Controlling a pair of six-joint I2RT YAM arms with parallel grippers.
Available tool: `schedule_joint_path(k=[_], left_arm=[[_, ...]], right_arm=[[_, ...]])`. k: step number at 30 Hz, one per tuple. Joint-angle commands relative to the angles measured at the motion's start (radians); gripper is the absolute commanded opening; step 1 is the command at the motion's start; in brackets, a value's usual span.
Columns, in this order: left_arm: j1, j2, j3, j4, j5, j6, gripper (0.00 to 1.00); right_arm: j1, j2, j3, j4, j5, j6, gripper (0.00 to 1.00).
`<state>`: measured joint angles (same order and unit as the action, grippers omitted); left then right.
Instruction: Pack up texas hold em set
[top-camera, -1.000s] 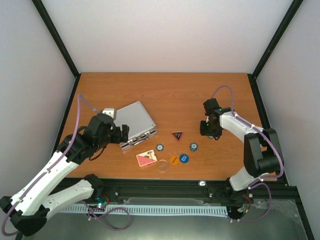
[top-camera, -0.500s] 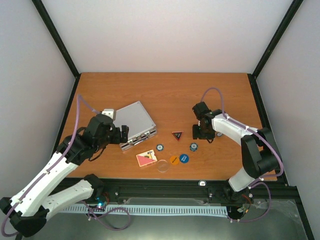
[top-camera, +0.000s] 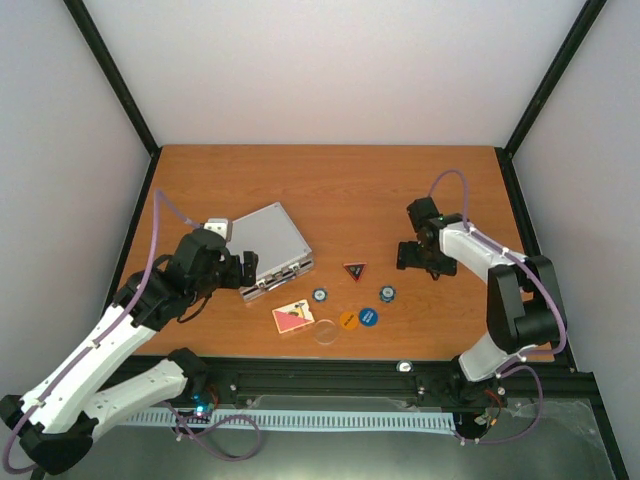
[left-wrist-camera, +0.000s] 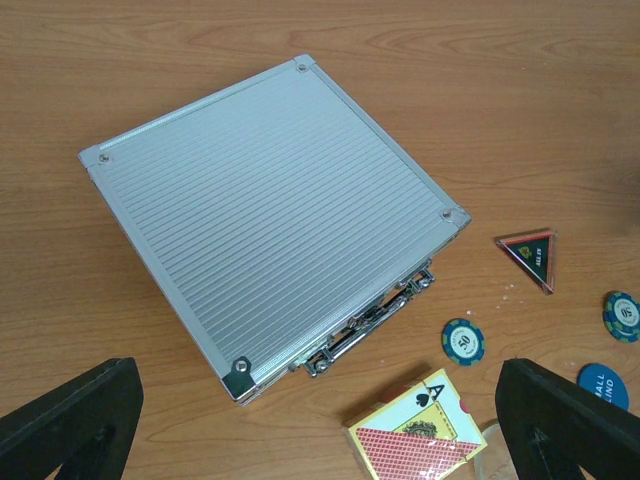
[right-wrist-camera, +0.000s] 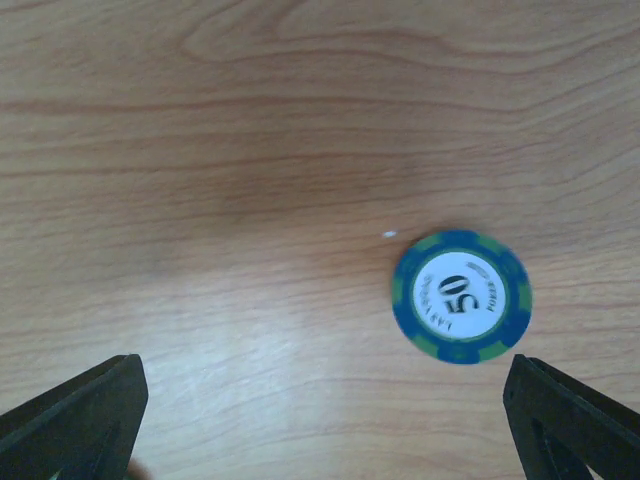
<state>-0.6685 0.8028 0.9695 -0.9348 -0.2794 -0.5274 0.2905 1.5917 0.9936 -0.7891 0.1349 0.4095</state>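
Texas hold em set's silver case (left-wrist-camera: 270, 215) lies closed and flat on the table (top-camera: 330, 190), straight ahead of my left gripper (left-wrist-camera: 315, 425), with its latch side turned toward that gripper. I see the left fingers standing wide apart with nothing between them. Just ahead of them, nearer the right-hand finger, lies the pink card deck (left-wrist-camera: 420, 425). A blue-white chip (left-wrist-camera: 463, 341) sits a little beyond the deck, and the red-black triangle (left-wrist-camera: 530, 255) lies farther out on the same side. The blue disc (left-wrist-camera: 603, 385) is at that finger's outer edge. From above I find the orange disc (top-camera: 347, 320) and clear disc (top-camera: 326, 331) side by side between the two arms. My right gripper (right-wrist-camera: 320, 420) is spread wide and holds nothing. A second blue-white chip (right-wrist-camera: 461, 296) lies flat ahead of it, closer to the finger on the right of that view and touching neither finger.
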Motion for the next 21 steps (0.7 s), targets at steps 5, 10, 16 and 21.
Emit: schedule_joint_path(k=[5,10,16,21], left_arm=[[0.000,-0.005,0.014,0.018,0.011,0.019,1.00],[0.000,-0.011,0.017,0.002,-0.005,0.022,1.00],[0.000,0.007,0.023,0.007,-0.003,0.025,1.00],[0.000,0.019,0.018,0.023,0.007,0.023,1.00]], right_arm=[[-0.041,0.090,0.038,0.029,0.019,0.001,1.00],[-0.068,0.110,0.004,0.060,0.019,0.011,0.99],[-0.125,0.096,-0.009,0.097,-0.020,0.000,0.98],[-0.165,0.114,-0.042,0.132,-0.091,-0.004,0.93]])
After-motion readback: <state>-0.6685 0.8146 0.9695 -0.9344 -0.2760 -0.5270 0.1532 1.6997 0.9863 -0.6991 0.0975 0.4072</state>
